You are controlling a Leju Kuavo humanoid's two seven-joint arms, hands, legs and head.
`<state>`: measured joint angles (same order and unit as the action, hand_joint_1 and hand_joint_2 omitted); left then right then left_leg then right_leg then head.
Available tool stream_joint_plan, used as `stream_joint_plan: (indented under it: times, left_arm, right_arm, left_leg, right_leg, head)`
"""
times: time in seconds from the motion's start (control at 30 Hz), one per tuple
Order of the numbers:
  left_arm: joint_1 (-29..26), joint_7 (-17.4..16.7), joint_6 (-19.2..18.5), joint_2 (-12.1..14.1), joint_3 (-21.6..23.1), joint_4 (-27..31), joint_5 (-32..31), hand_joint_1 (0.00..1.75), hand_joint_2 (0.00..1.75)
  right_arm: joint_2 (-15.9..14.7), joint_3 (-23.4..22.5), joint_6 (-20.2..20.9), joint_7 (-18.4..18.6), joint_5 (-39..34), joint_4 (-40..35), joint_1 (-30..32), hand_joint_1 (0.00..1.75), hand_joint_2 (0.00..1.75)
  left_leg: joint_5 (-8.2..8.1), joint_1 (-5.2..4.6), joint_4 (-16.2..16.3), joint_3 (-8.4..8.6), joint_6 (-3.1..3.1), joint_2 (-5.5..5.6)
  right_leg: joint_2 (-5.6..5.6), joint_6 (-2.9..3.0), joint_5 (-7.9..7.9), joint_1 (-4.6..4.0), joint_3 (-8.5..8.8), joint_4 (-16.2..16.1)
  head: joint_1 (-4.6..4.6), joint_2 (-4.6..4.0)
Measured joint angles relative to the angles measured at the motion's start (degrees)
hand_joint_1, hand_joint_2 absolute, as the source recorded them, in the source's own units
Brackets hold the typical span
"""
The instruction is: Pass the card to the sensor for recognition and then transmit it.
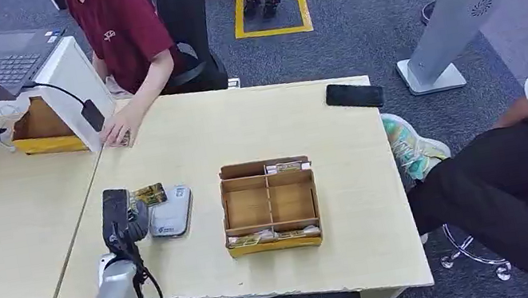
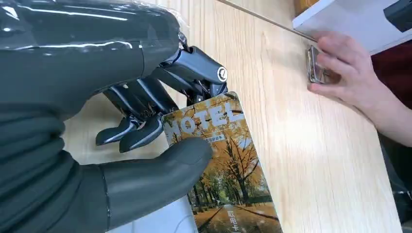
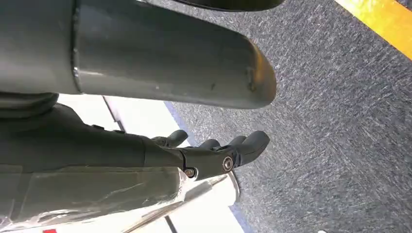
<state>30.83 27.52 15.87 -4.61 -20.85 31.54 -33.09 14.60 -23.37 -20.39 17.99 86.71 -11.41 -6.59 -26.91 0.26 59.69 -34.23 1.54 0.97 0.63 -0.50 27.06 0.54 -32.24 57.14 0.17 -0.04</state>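
Observation:
My left hand [image 1: 122, 219] pinches a hotel card [image 1: 148, 194] printed with autumn trees, thumb on its face and fingers behind it. The card [image 2: 228, 170] hangs just over the far left corner of the flat grey card sensor [image 1: 171, 212], which lies on the wooden table [image 1: 242, 132] left of the divided box. In the left wrist view the thumb [image 2: 160, 177] covers the card's lower left part. My right hand [image 3: 214, 153] hangs beside my body above the grey carpet, fingers loosely apart and holding nothing.
A brown divided cardboard box [image 1: 270, 205] with cards in its end slots stands right of the sensor. A person in a red top rests a hand [image 1: 120, 128] on the table's far left. A black phone [image 1: 354, 95] lies at the far right edge. Another person sits at right.

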Motion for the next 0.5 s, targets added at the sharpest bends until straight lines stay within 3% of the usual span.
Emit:
stream_joint_plan:
  times: [0.5]
  left_arm:
    - [-0.9, 0.2, -1.3, 1.3, -0.9, 0.6, 0.2, 1.75, 1.75]
  right_arm:
    - [0.0, -0.1, 0.0, 0.0, 0.0, 0.0, 0.0, 0.0, 0.0]
  left_leg:
    - [0.01, 0.0, 0.0, 0.01, -0.01, -0.02]
  right_leg:
    - [0.0, 0.0, 0.0, 0.0, 0.0, 0.0]
  head:
    - [0.0, 0.0]
